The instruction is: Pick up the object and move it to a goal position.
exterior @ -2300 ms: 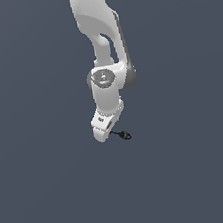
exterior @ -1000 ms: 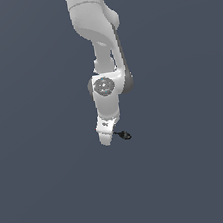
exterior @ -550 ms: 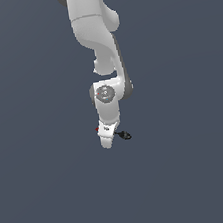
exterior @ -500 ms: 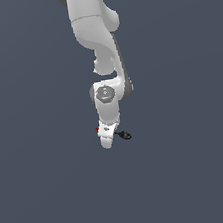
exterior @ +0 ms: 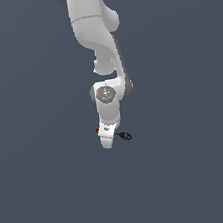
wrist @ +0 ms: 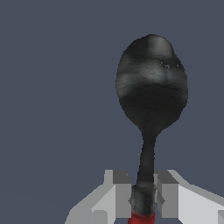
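The object is a tiny spoon-like utensil with a black rounded head [wrist: 151, 85] and a thin stem that turns red at its handle end [wrist: 141, 218]. In the wrist view my gripper [wrist: 143, 199] is shut on the object's stem, one grey finger [wrist: 119, 194] on each side. In the exterior view the white arm hangs down, and the gripper [exterior: 106, 139] holds the object, whose black head [exterior: 126, 136] sticks out toward the exterior view's right. A red tip [exterior: 97, 130] shows at the other side of the hand.
A plain dark grey surface [exterior: 53, 183] fills the background in both views. Nothing else shows.
The arm has drawn downward and swung slightly, and the gripper has now closed on the object. The red handle tip now shows at the hand's side in the exterior view.
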`<state>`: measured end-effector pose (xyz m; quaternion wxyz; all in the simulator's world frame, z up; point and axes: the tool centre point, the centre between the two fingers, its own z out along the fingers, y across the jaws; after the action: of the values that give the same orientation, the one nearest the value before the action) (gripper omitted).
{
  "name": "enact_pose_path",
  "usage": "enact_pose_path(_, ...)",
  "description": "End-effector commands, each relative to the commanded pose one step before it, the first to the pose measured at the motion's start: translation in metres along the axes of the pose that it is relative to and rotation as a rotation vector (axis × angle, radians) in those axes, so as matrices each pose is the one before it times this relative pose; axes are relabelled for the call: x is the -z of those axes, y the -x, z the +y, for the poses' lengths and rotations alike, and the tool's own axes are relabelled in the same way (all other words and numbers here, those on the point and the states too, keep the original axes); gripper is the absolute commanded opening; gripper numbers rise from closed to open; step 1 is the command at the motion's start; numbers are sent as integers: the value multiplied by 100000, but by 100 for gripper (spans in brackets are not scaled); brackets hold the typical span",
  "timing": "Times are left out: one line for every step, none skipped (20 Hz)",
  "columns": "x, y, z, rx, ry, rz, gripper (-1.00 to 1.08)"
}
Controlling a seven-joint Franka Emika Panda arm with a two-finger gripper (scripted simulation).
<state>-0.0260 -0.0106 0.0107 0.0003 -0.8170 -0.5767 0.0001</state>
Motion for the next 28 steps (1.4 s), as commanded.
enact_pose_path(6,27,13,-46,23,-5,-100)
enact_pose_path(17,-6,19,0,0,0,-100)
enact_pose_path(51,-17,57,0,0,0,-100)
enact_pose_path(85,-28,94,0,0,0,-100)
enact_pose_path(119,-40,132,0,0,0,-100)
enact_pose_path(152,-51,169,0,0,0,-100)
enact_pose_path(184,-56,208,-9,-17,45,-100)
enact_pose_path(218,-73,243,0,0,0,-100)
enact_pose_path(249,-84,278,0,0,0,-100)
enact_pose_path(278,-94,311,0,0,0,-100)
enact_pose_path(305,-96,346,-12,-17,44,-100)
enact_pose_path(333,-113,374,0,0,0,-100)
enact_pose_path(358,-122,403,0,0,0,-100)
enact_pose_path(380,-120,434,-14,-16,44,-100)
enact_pose_path(403,-137,457,0,0,0,-100)
enact_pose_path(423,-145,481,0,0,0,-100)
enact_pose_path(440,-138,508,-18,-15,43,-100)
enact_pose_path(457,-157,524,0,0,0,-100)
enact_pose_path(471,-163,543,0,0,0,-100)
enact_pose_path(484,-168,561,0,0,0,-100)
enact_pose_path(494,-172,575,0,0,0,-100)
enact_pose_path(487,-170,569,0,0,0,-100)
enact_pose_path(473,-139,563,-37,-8,31,-100)
enact_pose_path(457,-160,540,0,0,0,-100)
enact_pose_path(443,-156,526,0,0,0,-100)
enact_pose_path(429,-152,513,0,0,0,-100)
enact_pose_path(416,-147,500,0,0,0,-100)
enact_pose_path(406,-118,495,-42,12,-22,-100)
